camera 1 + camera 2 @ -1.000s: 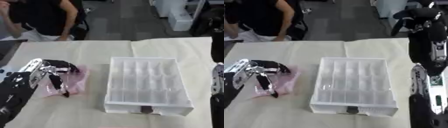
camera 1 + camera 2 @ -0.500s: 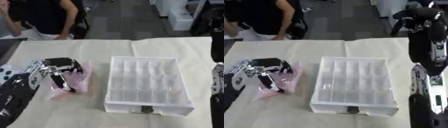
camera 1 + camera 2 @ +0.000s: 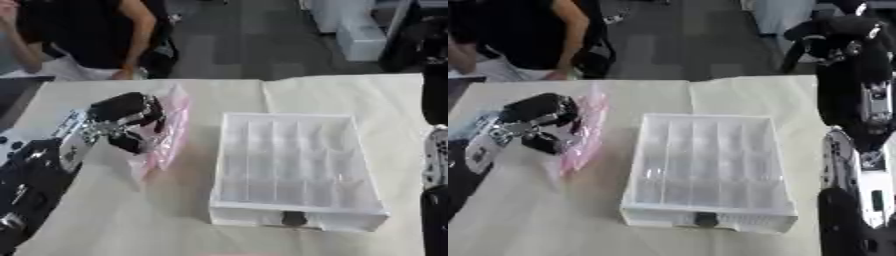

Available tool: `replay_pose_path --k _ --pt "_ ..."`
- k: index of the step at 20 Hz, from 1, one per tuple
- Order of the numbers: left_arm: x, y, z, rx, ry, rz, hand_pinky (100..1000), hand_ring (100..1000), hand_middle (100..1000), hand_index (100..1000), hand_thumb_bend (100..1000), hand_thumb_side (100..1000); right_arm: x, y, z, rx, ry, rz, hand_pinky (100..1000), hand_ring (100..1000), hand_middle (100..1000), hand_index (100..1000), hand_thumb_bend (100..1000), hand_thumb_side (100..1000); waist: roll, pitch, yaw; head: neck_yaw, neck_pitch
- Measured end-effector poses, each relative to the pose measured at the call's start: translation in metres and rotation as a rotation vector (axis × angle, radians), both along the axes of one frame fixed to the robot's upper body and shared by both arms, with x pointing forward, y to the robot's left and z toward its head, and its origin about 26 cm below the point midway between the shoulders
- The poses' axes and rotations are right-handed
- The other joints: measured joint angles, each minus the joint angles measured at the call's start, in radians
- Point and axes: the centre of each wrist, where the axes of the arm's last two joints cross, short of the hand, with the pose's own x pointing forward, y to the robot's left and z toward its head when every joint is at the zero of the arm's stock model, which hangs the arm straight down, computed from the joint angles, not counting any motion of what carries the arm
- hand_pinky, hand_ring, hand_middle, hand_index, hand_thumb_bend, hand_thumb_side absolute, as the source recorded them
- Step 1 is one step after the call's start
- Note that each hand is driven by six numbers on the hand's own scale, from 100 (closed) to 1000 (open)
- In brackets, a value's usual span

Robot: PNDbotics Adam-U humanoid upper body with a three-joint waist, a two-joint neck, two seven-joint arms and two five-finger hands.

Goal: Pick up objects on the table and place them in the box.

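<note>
Pink bag (image 3: pixel 166 131) gripped in the left hand (image 3: pixel 122 117) above the cream table (image 3: pixel 175 215), beside the white box (image 3: pixel 297 165).

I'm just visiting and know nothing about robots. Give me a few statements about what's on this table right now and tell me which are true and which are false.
1. The left robot hand has its fingers curled round a pink bag. True.
2. The pink bag already lies inside the white box. False: it is to the left of the box, in the hand.
3. The white box is divided into many small compartments. True.
4. The box is full of objects. False: its compartments look empty.
5. The table has a pale cloth-like cover. True.
</note>
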Motion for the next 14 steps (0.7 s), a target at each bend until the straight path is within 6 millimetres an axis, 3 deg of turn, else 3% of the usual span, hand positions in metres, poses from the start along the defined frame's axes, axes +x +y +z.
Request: replay_pose_path --k 9,12,14 --pt "0.008 -0.014 0.061 -0.079 -0.278 0.018 100 100 168 259 144 100 0.0 0.0 0.0 -0.002 0.002 0.002 378 647 838 746 100 725 0.0 0.0 -0.002 0.0 0.0" --pt "0.01 -0.025 0.086 -0.105 -0.373 0.012 100 100 167 258 104 100 0.0 0.0 0.0 -0.002 0.002 0.001 378 647 838 746 100 725 0.0 -0.001 -0.002 0.0 0.0" --pt "0.012 -0.034 0.101 -0.114 -0.412 -0.011 100 100 167 257 138 100 0.0 0.0 0.0 -0.002 0.002 0.001 378 647 838 746 100 726 0.0 -0.001 -0.003 0.0 0.0"
